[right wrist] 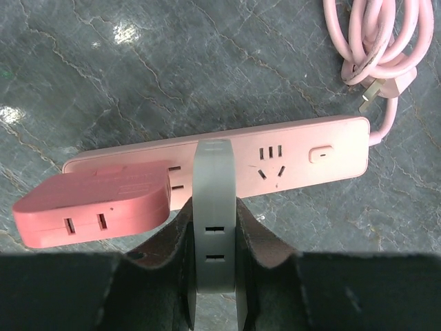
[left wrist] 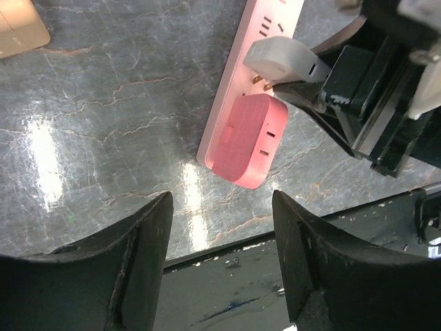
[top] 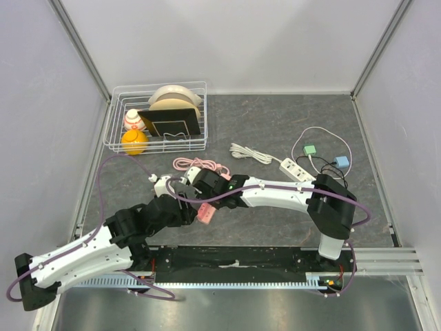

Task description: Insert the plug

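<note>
The pink power strip (left wrist: 238,83) runs past the top edge.

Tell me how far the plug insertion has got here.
Done: pink adapter sits in the pink power strip. In hand: right claw grips the white plug over the next socket, prongs exposed. Remaining: press it fully home. Left claw hangs open.

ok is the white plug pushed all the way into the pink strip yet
No, bare metal prongs show between the white plug and the face of the pink strip.
</note>
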{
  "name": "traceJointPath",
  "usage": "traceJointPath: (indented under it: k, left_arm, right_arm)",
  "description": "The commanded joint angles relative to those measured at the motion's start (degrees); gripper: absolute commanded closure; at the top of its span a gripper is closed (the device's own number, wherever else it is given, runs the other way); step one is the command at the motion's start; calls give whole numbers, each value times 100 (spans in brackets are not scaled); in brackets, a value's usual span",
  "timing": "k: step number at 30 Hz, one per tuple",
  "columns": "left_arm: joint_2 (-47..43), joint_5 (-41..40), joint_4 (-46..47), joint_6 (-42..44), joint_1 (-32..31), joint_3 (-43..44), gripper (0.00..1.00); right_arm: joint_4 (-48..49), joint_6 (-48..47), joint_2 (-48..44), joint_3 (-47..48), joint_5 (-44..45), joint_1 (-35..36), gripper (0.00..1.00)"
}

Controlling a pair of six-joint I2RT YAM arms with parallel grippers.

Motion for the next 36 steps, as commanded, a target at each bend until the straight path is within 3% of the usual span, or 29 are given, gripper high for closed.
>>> traceJointPath:
  k: [1,12,36]
  left_arm:
    - [-217,-456,114,-408,3,-31,33]
    - [-596,-641,8,-575,3,-146,34]
    - [-605,-720,-62,-601,3,-154,34]
  right_arm:
    - [-166,-88,117,187,151,62,100]
    - [-166,-53,100,248,661,71,100]
    - [-166,-97,258,274,248,132,100]
